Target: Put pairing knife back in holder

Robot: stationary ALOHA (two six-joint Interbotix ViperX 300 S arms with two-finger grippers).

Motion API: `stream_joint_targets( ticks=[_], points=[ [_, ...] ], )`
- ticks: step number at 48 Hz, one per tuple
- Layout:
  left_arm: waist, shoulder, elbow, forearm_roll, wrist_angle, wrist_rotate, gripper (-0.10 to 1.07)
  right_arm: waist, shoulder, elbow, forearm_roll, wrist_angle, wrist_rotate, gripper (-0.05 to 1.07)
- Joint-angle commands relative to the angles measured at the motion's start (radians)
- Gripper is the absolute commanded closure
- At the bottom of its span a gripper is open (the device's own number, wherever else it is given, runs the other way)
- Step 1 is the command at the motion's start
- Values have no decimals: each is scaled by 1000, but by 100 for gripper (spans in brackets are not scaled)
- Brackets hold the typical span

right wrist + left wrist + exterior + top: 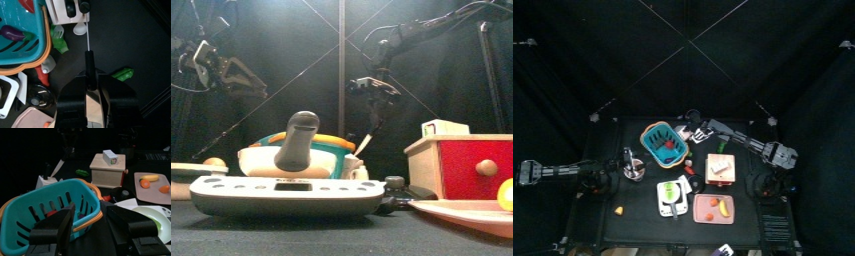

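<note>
My right gripper (89,80) is shut on the black handle of the paring knife (89,62). Its thin blade points at a white slotted holder (67,11) beyond the teal basket (20,42), the tip a short way from it. From the front, the knife (369,128) hangs blade-down under the right gripper (372,90), behind the basket (265,152). The holder (48,181) stands past the basket's far rim in the left wrist view. My left gripper (97,225) hangs open and empty left of the basket (47,203).
A wooden box with a red front (462,165) stands right of the basket. A cutting board (153,188) carries toy fruit. A white spoon (80,29) and green toy pieces (124,74) lie below the knife. A white toy stove with a grey-handled pan (291,190) fills the front edge.
</note>
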State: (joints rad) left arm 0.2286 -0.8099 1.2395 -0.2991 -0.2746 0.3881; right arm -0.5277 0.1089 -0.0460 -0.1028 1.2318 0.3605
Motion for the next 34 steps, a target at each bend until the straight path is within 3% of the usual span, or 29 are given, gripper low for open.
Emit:
stream_joint_targets(
  ticks=[1,34],
  points=[
    [5,2,-15,3,-5,0,15,2,-21,-29,2,-3,-3,60],
    [5,2,-14,5,-5,0,15,0,11,-44,-17,-9,-3,59]
  ],
)
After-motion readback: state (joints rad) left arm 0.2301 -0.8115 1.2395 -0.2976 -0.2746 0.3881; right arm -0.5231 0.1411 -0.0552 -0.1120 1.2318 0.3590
